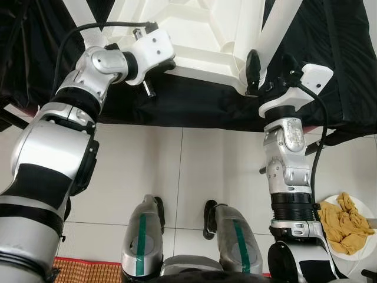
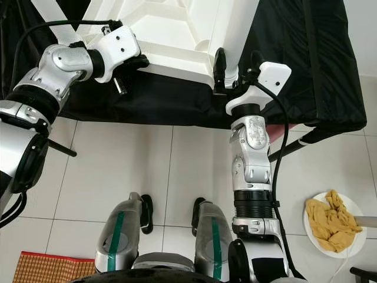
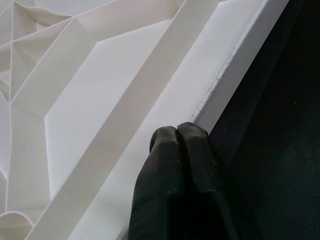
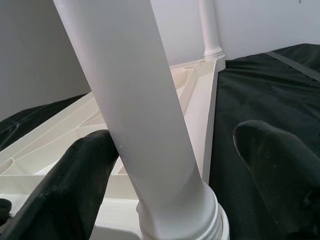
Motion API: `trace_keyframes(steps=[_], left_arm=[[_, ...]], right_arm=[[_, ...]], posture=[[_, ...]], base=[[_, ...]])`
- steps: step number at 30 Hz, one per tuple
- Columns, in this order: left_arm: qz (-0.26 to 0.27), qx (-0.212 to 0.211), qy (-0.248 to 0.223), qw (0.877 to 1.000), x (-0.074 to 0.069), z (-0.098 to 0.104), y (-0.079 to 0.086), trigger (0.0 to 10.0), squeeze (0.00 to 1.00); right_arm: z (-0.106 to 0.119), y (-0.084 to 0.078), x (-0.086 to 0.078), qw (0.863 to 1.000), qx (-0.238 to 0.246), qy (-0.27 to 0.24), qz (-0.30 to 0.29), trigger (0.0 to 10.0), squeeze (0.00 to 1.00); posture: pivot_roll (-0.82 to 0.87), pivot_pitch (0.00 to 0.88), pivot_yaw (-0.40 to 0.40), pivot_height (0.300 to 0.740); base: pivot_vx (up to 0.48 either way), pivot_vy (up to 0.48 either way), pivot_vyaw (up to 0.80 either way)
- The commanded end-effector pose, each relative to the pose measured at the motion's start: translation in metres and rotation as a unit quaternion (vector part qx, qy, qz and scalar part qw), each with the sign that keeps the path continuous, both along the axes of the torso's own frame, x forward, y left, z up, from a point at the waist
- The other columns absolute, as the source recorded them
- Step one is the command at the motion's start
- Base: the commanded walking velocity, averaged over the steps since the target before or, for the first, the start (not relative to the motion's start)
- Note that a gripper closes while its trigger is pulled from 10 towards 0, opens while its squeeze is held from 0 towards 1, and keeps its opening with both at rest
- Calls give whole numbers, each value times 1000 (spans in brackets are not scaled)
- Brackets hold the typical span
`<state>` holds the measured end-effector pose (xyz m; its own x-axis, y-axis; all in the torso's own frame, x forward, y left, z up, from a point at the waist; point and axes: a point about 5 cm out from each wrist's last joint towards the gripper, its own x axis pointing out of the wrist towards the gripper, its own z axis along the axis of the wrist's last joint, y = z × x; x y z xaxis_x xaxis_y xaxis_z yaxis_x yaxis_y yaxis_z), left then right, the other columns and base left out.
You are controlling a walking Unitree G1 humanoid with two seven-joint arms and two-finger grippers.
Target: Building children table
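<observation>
A white plastic children's table (image 1: pixel 194 35) lies upside down on a black cloth, ribbed underside up. Its white legs stand upward; one leg (image 4: pixel 145 125) rises from the near right corner socket. My right gripper (image 1: pixel 270 71) is open around the base of that leg, with one finger (image 4: pixel 75 185) against it and the other finger (image 4: pixel 280 160) standing apart. My left gripper (image 3: pixel 177 132) is shut, its two fingertips pressed together and resting on the table's near left rim (image 3: pixel 235 75).
The black cloth (image 1: pixel 194 100) drapes over the support's near edge. Below is white tiled floor (image 1: pixel 177 171). A white plate holding a yellow rag (image 1: pixel 347 227) sits at the lower right. A woven mat (image 1: pixel 82 271) lies at the lower left, by my legs (image 1: pixel 141 236).
</observation>
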<state>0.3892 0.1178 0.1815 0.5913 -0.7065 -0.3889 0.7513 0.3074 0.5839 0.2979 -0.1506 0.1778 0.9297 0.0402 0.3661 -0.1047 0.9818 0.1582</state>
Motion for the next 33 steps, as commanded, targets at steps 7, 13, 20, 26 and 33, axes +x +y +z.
trace_keyframes(steps=[7, 13, 20, 26, 33], left_arm=[[-48, 50, 113, 991, -13, -31, -1, 10000, 0], [-33, 27, 98, 994, -8, -20, -6, 10000, 1000], [-27, 30, 89, 995, -5, -14, -11, 10000, 1000], [-9, 45, 72, 996, -1, -13, -14, 10000, 0], [17, 50, 86, 995, 0, -18, -18, 10000, 0]], right_arm=[[2, 0, 2, 1000, -3, -4, 1, 10000, 0], [2, 0, 1, 1000, -4, -5, 1, 10000, 0], [3, 1, 0, 1000, -4, -6, 0, 10000, 0], [0, 2, -3, 1000, -4, -3, 3, 10000, 0], [-1, 2, -6, 1000, -1, 0, 0, 10000, 0]], posture=[[-20, 125, 62, 740], [-31, 119, 65, 740], [-34, 125, 70, 740], [-39, 135, 75, 740], [-43, 146, 82, 740]], base=[[0, 0, 0], [0, 0, 0], [0, 0, 0], [0, 0, 0], [0, 0, 0]])
